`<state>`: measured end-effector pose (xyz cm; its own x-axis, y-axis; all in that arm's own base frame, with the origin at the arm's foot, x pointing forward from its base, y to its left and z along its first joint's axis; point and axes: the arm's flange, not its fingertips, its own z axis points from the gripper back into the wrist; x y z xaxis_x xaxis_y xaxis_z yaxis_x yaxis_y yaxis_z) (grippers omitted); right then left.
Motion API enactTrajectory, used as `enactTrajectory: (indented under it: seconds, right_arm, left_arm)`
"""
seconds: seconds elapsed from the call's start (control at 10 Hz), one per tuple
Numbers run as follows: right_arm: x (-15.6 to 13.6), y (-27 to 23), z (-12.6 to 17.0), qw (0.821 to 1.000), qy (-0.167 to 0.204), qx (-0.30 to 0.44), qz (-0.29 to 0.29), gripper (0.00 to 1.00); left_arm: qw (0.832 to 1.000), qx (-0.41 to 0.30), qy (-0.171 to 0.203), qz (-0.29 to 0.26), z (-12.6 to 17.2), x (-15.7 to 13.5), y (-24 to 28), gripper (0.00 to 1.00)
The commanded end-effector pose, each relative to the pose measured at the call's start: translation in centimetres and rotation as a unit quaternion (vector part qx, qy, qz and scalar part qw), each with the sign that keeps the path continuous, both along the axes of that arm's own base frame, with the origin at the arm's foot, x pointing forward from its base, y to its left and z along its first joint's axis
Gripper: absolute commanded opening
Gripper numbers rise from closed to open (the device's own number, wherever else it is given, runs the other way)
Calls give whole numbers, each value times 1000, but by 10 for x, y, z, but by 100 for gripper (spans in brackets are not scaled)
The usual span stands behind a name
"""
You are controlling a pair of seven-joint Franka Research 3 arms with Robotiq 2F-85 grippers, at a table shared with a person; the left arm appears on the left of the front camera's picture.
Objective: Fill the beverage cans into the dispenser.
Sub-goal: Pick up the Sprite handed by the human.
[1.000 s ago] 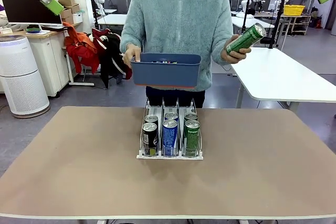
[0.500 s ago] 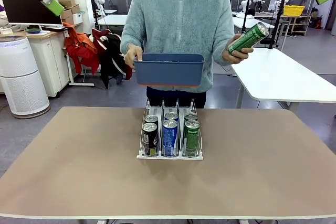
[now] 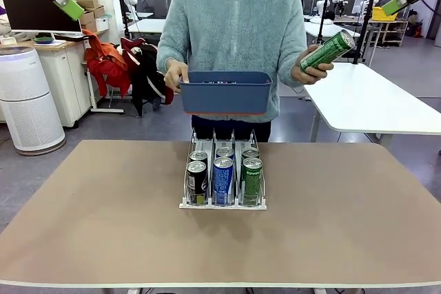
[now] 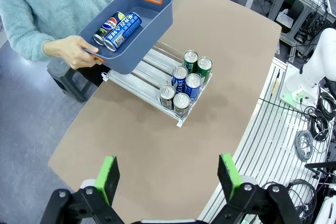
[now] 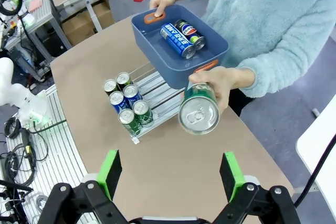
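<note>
The dispenser [image 3: 188,204] stands mid-table with several beverage cans [image 3: 222,180] at its front end: black, blue and green, two deep. The person at the far side holds a green can [image 3: 328,51] up in one hand. Their other hand holds a dark blue bin [image 3: 226,94] over the dispenser's rear. My left gripper [image 3: 69,6] hangs high at the far left, open [image 4: 168,177], far above the dispenser [image 4: 147,71]. My right gripper [image 3: 391,6] is high at the far right, open [image 5: 170,174], looking down on the green can [image 5: 199,109] and the dispenser [image 5: 157,92].
Blue and black cans [image 4: 119,29] lie inside the bin [image 5: 173,69]. The brown tabletop [image 3: 103,225] is bare around the dispenser. Behind the person are a white table [image 3: 372,101], an air purifier [image 3: 27,98] and a chair with clothes [image 3: 124,67].
The person has shifted the bin slightly right. My right gripper has come further into the front view, moving left and down. The left gripper has not moved.
</note>
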<state>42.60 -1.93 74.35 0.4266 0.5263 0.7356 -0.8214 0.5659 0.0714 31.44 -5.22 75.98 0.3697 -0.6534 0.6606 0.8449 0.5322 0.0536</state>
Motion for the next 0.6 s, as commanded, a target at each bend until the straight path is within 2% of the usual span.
enactTrajectory:
  seconds: [0.0,0.2,0.5]
  right_arm:
    - [12,5,-3,1000,13,-7,-7,100]
    - [31,13,-17,999,-4,-28,-30,100]
    - [39,24,-34,998,6,-34,-44,100]
  left_arm:
    - [1000,5,1,1,-1,0,1,100]
    - [1000,5,1,1,-1,0,1,100]
    - [1000,5,1,1,-1,0,1,100]
